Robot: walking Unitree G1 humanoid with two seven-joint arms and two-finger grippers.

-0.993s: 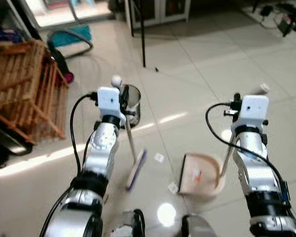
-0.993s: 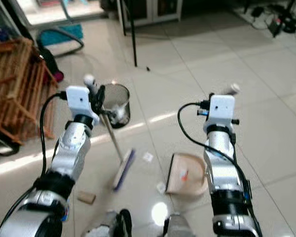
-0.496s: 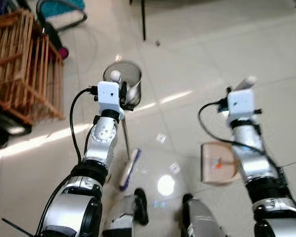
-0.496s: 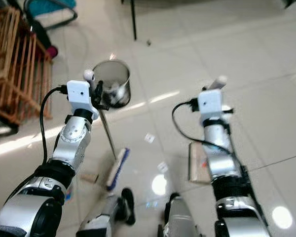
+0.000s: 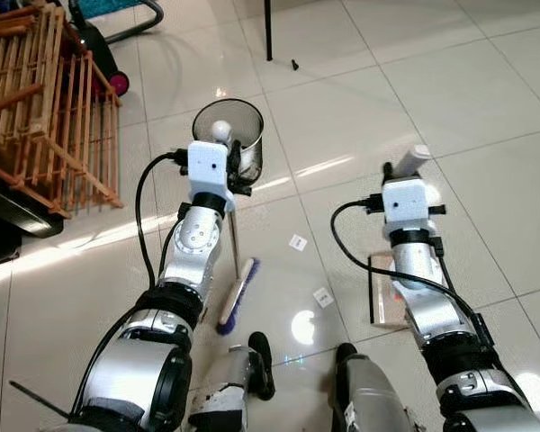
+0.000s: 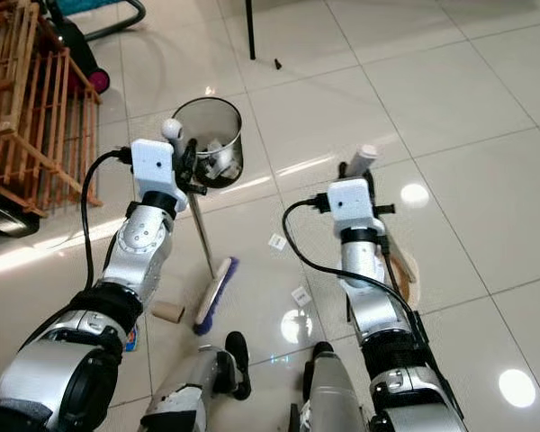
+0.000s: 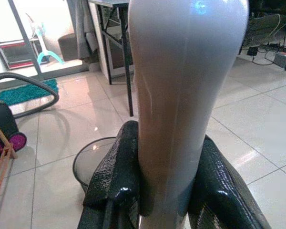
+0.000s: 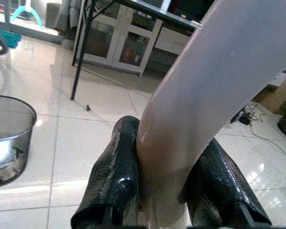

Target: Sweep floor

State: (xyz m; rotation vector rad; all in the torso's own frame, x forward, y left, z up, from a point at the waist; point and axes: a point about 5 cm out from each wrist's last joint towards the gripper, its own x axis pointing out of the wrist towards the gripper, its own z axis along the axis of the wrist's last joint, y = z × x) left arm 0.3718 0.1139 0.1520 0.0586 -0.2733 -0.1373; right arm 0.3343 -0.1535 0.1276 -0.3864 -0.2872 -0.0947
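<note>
Mid-sweep, by the look of it: left tool (image 7: 164, 191) clamped on the broom handle (image 7: 181, 95), both black fingers (image 7: 117, 176) pressed against the pale shaft near its top, broom head (image 5: 237, 297) down on the floor (image 5: 360, 99) just ahead of the robot's feet. Right tool (image 8: 169, 191) likewise closed around the dustpan handle (image 8: 195, 105), with the dustpan (image 5: 384, 290) low beside the right arm, seemingly tilted off the tiles rather than flat, though hard to tell for sure. Two small scraps of paper on the floor between broom and dustpan, one (image 5: 297, 241) further out, the other (image 5: 322, 297) nearer the feet; a further small tan piece (image 6: 168, 311) off to the left of the broom head. Wire bin (image 5: 229, 135) standing just beyond the left hand, some white rubbish already inside. Wooden rack (image 5: 45, 108) further left, well apart from the work. Judged stage: gathering, not yet collecting. Next move likely calls for setting the dustpan lip flat on the tiles close to the scraps, then drawing the broom head rightward across both pieces and into the pan, keeping the bristles in contact throughout. Worth watching: light scraps skidding on glossy tile or slipping under a raised pan edge.
</note>
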